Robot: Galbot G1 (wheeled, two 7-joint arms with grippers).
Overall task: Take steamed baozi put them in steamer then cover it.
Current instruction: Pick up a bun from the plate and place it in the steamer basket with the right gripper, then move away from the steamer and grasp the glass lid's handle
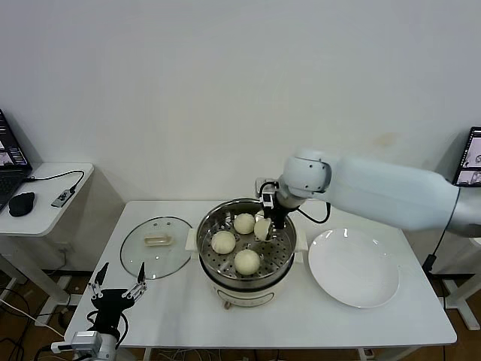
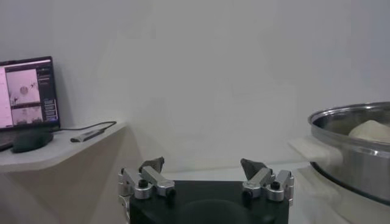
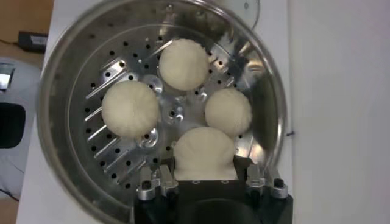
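Note:
The steel steamer (image 1: pixel 279 259) stands mid-table on its cream base. Three baozi lie on its perforated tray (image 3: pixel 116 146): one at the back (image 1: pixel 244 222), one on the left (image 1: pixel 223 241), one at the front (image 1: pixel 247 261). My right gripper (image 1: pixel 264 228) hangs inside the pot's right side, shut on a fourth baozi (image 3: pixel 205 153) held just above the tray. The glass cover (image 1: pixel 156 246) lies flat on the table left of the steamer. My left gripper (image 1: pixel 117 287) is parked open at the table's front-left corner, empty.
A white plate (image 1: pixel 353 267) sits right of the steamer. A side desk (image 1: pixel 45 207) with a laptop, mouse and cable stands to the left. The steamer's rim (image 2: pixel 353 119) shows close by in the left wrist view.

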